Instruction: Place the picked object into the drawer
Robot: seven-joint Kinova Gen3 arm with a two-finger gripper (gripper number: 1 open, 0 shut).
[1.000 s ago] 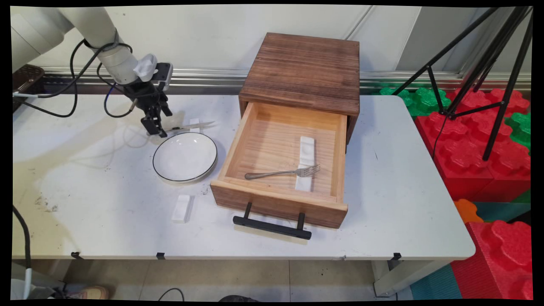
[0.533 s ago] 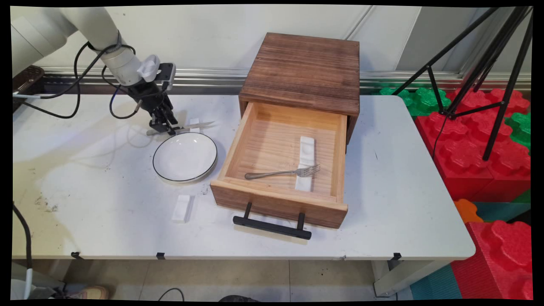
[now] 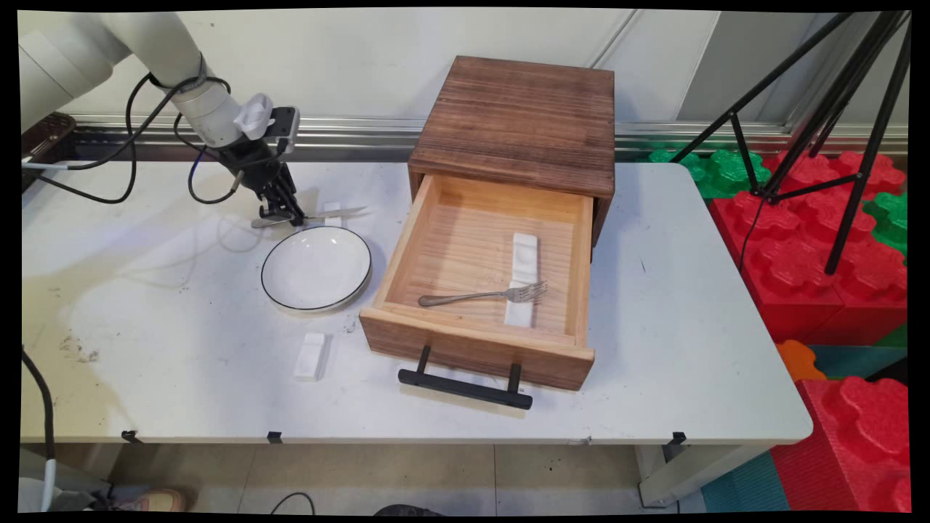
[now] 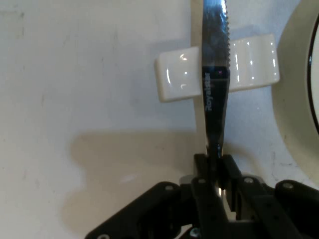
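Gripper point(image 3: 280, 212) low over the table's point(image 3: 145, 327) far left part, fingers point(image 4: 202, 172) pinched tight on the handle of a knife point(image 3: 320, 215). In the hand view the gripper point(image 4: 215, 167) grips the knife point(image 4: 214, 74) by its narrow neck, blade running straight away with the serrated edge toward the plate side. Blade lies across a small white rest point(image 4: 217, 69), touching it; the rest point(image 3: 333, 211) shows in the main view just beyond the plate point(image 3: 316, 267). Plate white with a dark rim, just near of the knife, apart from it; its edge point(image 4: 299, 94) shows at the right of the hand view. A second white rest point(image 3: 310, 356) lies near the table's front, well apart from the gripper. To the right stands a wooden box point(image 3: 519, 120) with its drawer point(image 3: 476, 341) pulled out, black handle toward the near edge. Inside the drawer a fork point(image 3: 483, 295) lies crosswise, tines resting on a third white rest point(image 3: 523, 254). Red and green foam blocks point(image 3: 821, 240) and a black tripod point(image 3: 821, 109) sit beyond the table's right end.
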